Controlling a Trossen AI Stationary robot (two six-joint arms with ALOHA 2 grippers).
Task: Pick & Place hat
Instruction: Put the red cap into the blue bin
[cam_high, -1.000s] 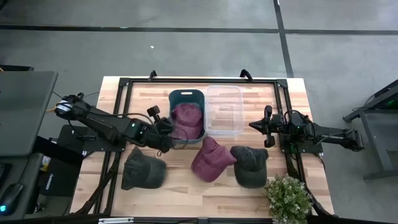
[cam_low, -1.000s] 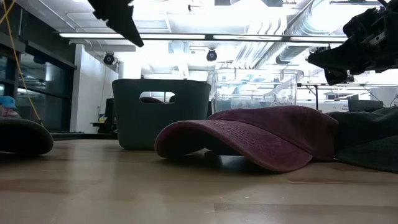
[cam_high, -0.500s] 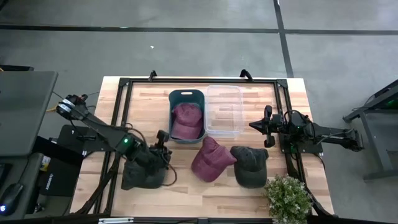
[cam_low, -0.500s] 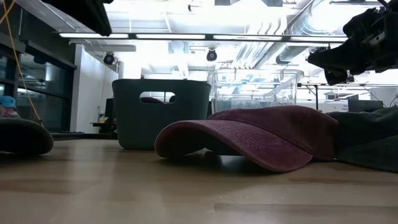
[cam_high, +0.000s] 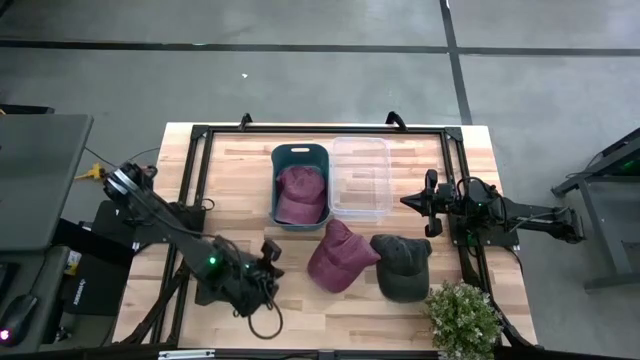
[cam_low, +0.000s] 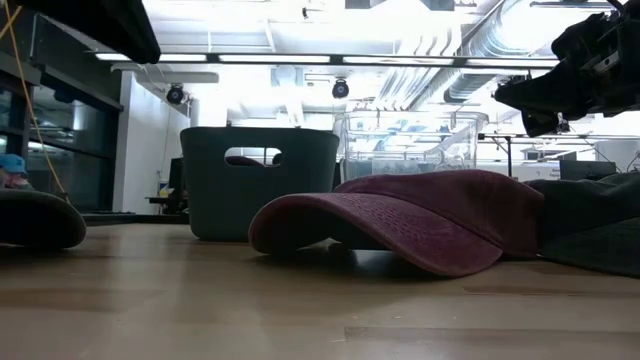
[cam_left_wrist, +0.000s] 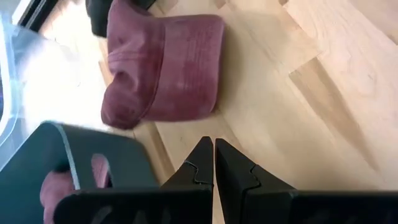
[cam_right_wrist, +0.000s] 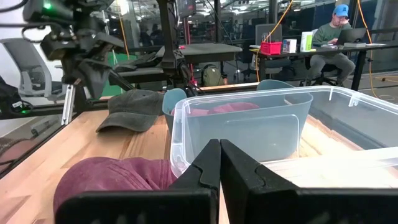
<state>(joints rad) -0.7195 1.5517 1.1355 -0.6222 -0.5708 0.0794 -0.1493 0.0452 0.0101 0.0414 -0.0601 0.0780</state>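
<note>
Left gripper (cam_high: 270, 262) pressed closed on nothing, above the left grey hat (cam_high: 215, 285); right gripper (cam_high: 418, 203) closed too, idle by the clear bin (cam_high: 360, 178). Maroon hat (cam_high: 340, 255) mid-table, near side; another in the teal bin (cam_high: 299, 153).

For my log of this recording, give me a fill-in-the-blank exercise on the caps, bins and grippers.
The dark teal plastic bin holds one ___ cloth cap. The clear plastic bin holds ___ caps. The left gripper has its fingers ___. The green potted plant stands nearest the ___ arm.
Missing words: maroon; no; shut; right.
</note>
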